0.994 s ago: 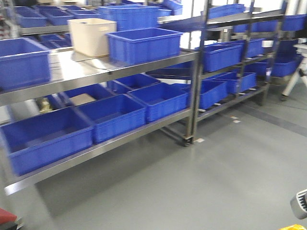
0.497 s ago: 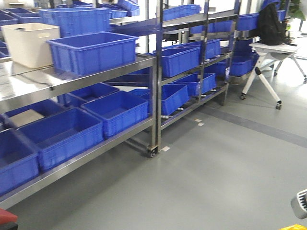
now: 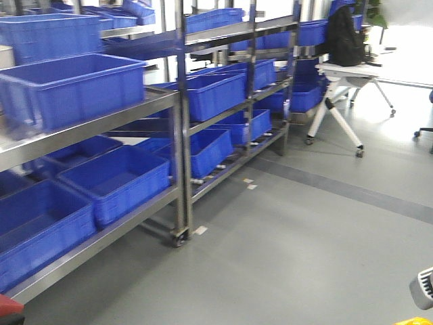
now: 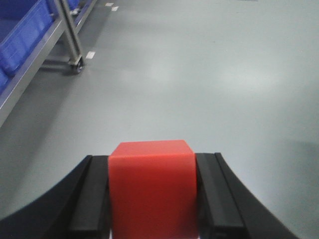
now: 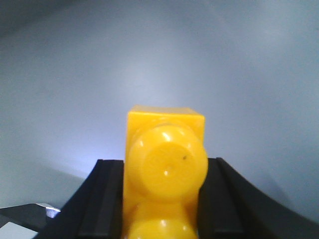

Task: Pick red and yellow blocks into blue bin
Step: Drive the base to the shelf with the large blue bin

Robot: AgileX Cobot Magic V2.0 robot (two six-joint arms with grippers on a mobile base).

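My left gripper [image 4: 152, 199] is shut on the plain red cube [image 4: 151, 186], held above the grey floor. A sliver of the cube shows at the bottom left corner of the front view [image 3: 8, 309]. My right gripper [image 5: 162, 199] is shut on the yellow brick [image 5: 164, 169], its round studs facing the camera. A bit of it shows at the bottom right of the front view [image 3: 414, 321]. A large smooth-sided blue bin [image 3: 74, 88] stands on the upper steel shelf at the left, far from both grippers. Several similar bins fill the racks.
Steel shelf racks [image 3: 179, 169] on castors run along the left, loaded with blue bins. A taller ribbed blue crate [image 3: 47, 34] stands behind the upper bin. A white folding table [image 3: 342, 95] with a black backpack stands at the back right. Grey floor lies ahead.
The front view has swung to the right: the racks slid left, the cream tub left the frame, and the white table came further in. Both grippers still hold their blocks.
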